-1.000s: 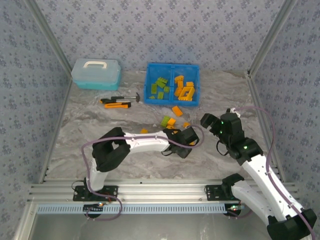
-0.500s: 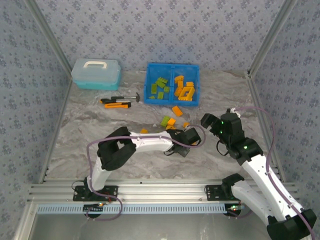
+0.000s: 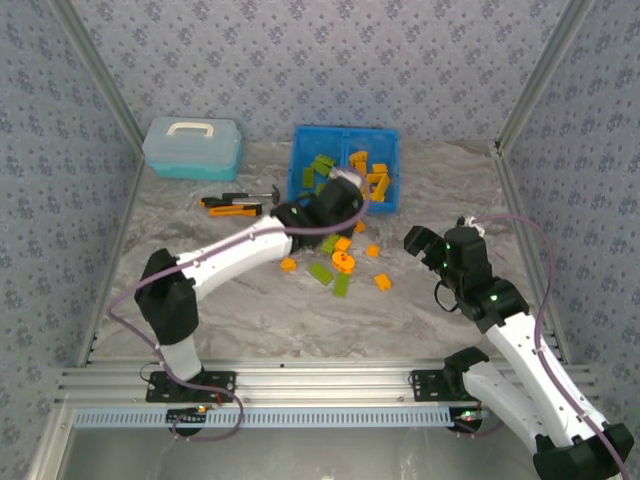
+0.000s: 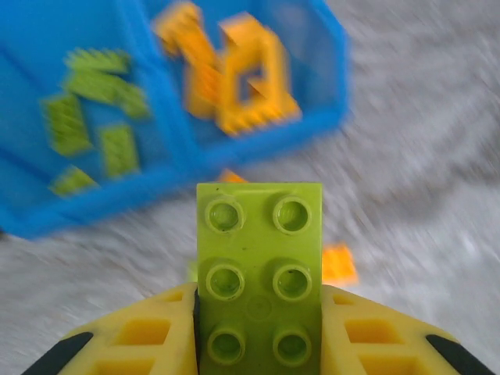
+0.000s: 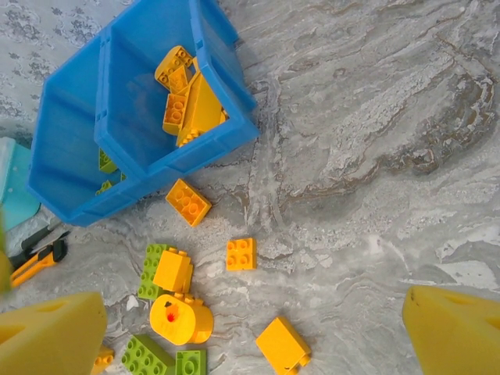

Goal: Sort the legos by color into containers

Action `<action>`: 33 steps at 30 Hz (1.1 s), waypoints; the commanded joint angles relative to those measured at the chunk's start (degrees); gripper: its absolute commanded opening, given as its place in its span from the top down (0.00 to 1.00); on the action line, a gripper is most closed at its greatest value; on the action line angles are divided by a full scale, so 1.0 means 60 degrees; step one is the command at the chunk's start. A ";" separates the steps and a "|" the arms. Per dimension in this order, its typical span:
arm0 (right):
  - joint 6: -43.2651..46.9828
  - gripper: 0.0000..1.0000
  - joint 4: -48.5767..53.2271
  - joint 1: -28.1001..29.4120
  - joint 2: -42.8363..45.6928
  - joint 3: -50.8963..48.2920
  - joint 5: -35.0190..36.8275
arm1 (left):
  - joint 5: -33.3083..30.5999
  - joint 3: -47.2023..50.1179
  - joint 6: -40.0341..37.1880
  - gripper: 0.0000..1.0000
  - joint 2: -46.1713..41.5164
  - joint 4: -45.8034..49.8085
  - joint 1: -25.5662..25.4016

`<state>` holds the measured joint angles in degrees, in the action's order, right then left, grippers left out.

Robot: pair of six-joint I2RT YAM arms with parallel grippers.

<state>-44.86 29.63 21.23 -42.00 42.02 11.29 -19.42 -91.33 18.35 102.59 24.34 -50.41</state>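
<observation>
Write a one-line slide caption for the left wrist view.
Left claw grips a lime brick near the blue bin.

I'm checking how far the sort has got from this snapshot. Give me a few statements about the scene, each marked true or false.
1. The left gripper holds a lime green brick. True.
2. The right gripper is shut on an orange brick. False: its fingers are spread and hold nothing.
3. The orange frame lies in the blue bin with other orange pieces. True.
4. Every brick is already in the bin. False: several lie loose on the table, including a round orange piece.
5. The utility knife lies inside the bin. False: it lies on the table, left of the bin.
</observation>
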 commanded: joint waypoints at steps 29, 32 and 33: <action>0.0771 0.02 -0.0354 0.1325 -0.1580 0.0655 -0.0973 | 0.1849 -0.5565 0.0406 0.30 0.1849 0.1674 0.2844; 0.0354 0.06 -0.0234 0.2305 -0.2685 0.0988 -0.0432 | 0.2828 -0.2830 0.0091 0.21 -0.0210 0.0818 0.2842; 0.0134 0.07 -0.0158 0.2709 -0.3122 0.1076 -0.0003 | 0.3157 -0.2020 -0.0104 0.17 -0.0845 0.0687 0.2812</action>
<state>-41.71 28.47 33.17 -56.53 46.09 7.77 -6.68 -113.21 20.16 105.49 33.10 -33.41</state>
